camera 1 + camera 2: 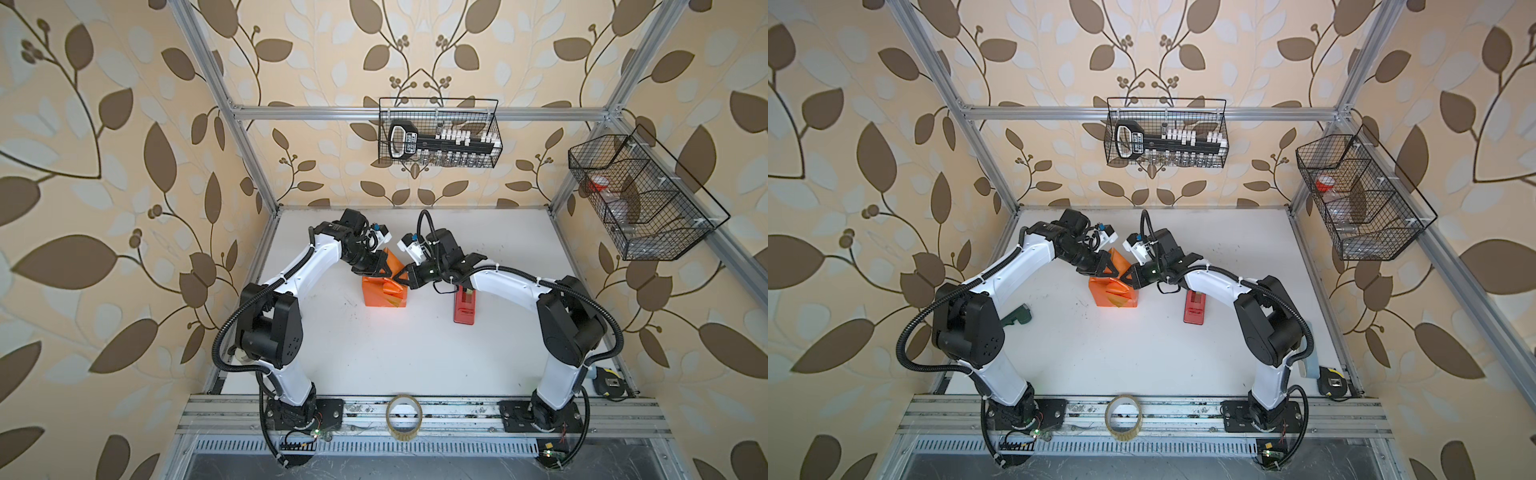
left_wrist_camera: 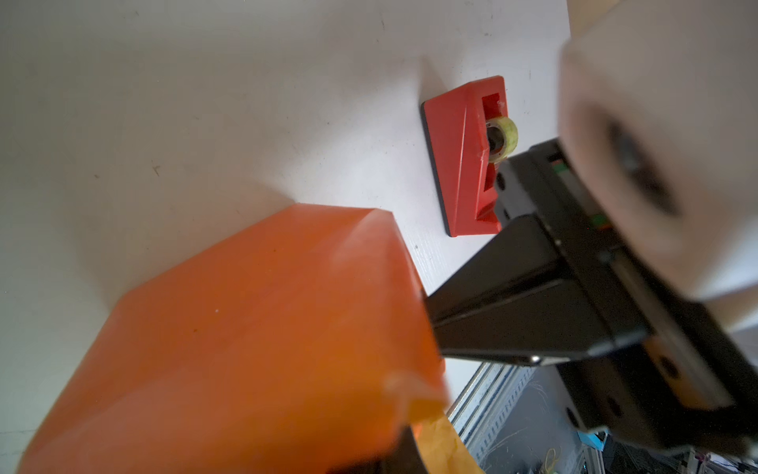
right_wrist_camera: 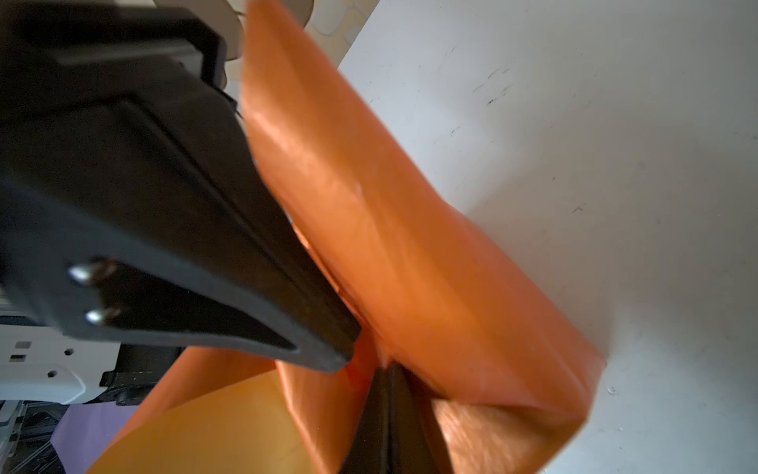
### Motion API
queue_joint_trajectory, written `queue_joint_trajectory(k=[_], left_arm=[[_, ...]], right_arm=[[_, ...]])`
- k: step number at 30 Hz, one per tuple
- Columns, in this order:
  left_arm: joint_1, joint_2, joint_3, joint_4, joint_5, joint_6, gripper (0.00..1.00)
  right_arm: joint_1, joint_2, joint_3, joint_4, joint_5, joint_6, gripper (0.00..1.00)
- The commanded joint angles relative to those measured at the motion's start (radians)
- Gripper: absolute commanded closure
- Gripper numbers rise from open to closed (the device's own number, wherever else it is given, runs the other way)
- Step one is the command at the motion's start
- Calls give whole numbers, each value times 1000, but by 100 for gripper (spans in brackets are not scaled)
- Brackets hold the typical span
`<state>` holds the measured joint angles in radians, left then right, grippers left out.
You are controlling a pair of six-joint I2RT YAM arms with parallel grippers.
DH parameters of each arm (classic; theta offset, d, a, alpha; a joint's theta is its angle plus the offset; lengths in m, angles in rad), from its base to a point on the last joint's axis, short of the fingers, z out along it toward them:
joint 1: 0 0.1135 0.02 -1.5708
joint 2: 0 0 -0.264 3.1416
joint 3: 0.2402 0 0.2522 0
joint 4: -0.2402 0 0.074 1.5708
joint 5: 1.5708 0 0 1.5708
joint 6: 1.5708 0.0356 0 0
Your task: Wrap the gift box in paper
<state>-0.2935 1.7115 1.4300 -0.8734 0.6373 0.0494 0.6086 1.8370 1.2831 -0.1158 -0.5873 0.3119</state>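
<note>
The orange paper [image 1: 384,293] is folded around the gift box in the middle of the white table, in both top views. Its far end stands up in loose flaps [image 1: 391,259]. A lifted flap's yellow-tan inner face [image 3: 205,431] is turned up. My left gripper [image 1: 386,272] comes in from the left and is shut on a flap at the package's far end. My right gripper [image 1: 402,278] meets it from the right, shut on a folded corner of the paper [image 3: 410,246]. The two tips almost touch.
A red tape dispenser [image 1: 464,307] lies on the table right of the package, under the right arm. A clear tape roll [image 1: 404,417] sits on the front rail. Wire baskets hang on the back wall [image 1: 439,133] and the right wall [image 1: 636,199]. A tape measure [image 1: 609,384] lies at the front right.
</note>
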Motion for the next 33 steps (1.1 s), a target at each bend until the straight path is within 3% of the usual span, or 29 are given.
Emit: queue_joint_trajectory(k=[1,7,14,19,23,26,29,33], left_arm=[[2,-22,-6,-27,-51,33,100],[-9,11,-9,-19,-85,45,100],[-12,22,-20,-22,-105,52,100],[-13,25,-28,-19,-110,54,100],[-13,21,-16,-27,-115,55,100],[-13,16,-18,-27,-112,55,100],[-13,13,-22,-23,-112,55,100],[-13,9,-28,-18,-114,55,100]], right_arm=[[0,14,-9,-82,41,-25,98],[7,-15,-4,-81,37,-38,97],[-10,-149,-24,-64,8,-57,91],[-21,-332,-146,-5,27,-112,75],[-4,-500,-381,186,76,-240,61],[69,-584,-546,364,129,-407,48],[154,-583,-639,491,169,-631,37],[216,-483,-627,581,252,-723,33]])
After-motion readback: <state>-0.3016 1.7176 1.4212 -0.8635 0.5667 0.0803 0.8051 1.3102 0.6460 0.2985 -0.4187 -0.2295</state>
